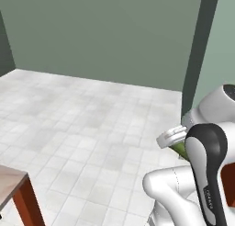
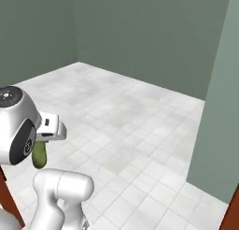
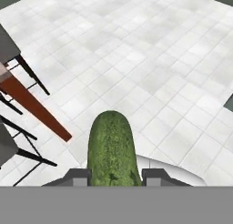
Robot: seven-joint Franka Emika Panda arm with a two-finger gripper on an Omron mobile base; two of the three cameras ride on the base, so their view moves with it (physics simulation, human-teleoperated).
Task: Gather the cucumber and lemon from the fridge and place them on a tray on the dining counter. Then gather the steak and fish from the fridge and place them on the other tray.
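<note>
Pincer (image 3: pixel 112 176) pinching the cucumber (image 3: pixel 112 151), one dark finger tip on each side of it in the hand view; cucumber runs out lengthwise ahead of the tips, rounded end away from the hand, bumpy dark-green skin. Its near end is cut off by the bottom of that view, so how deep it sits between the tips cannot be told. Held in the air over the white tiled floor (image 3: pixel 150 50), not resting on anything. Left base view: pincer (image 1: pixel 176 144) mostly masked by the arm's dark-and-white link in front, only a sliver of the cucumber (image 1: pixel 180 149) peeks out green beneath the white hand. Right base view: the cucumber (image 2: pixel 39 155) hangs below the white hand, pincer (image 2: pixel 42 145) tucked close to the big round joint, fingers themselves hard to make out (joint covers their upper part). Around: hand view, left edge, a reddish-brown leg or rail (image 3: pixel 34 108) slanting across, with thin black legs (image 3: pixel 32 75) of some furniture beside it, tops cut off by the frame, so what they belong to is unclear. Left base view, lower left corner: corner of a brown-topped desk (image 1: pixel 11 181) with a reddish leg, mostly out of frame. Beyond, bare tiled floor to grey-green walls (image 1: pixel 105 32); a darker vertical panel (image 1: pixel 198 46) stands at right in the left base view, and a pale green upright panel (image 2: pixel 219 112) fills the right side of the right base view.
</note>
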